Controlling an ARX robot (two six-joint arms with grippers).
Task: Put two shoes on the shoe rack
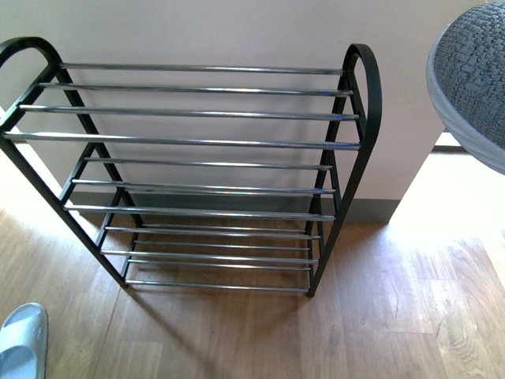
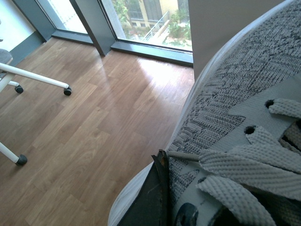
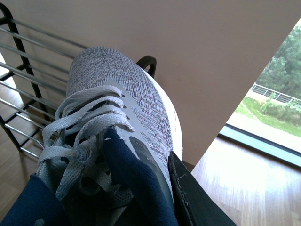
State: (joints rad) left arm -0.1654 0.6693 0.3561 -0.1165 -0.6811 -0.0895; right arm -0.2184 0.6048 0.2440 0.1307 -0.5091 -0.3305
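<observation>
Rack [image 1: 197, 142]: standing on the floor [image 1: 379, 316], backing onto the wall [image 1: 237, 31].
Slide [image 1: 22, 343]: lying on the floor before the rack, off toward its left end.
Sneaker [image 1: 473, 79]: hanging clear of the floor, right of the rack, near its top tier.

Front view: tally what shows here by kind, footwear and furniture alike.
Grey knit sneaker: 1 (toe only, at the upper right edge)
Pale blue slide: 1 (cut off at the lower left corner)
Shoe rack: 1
Total: 3
</observation>
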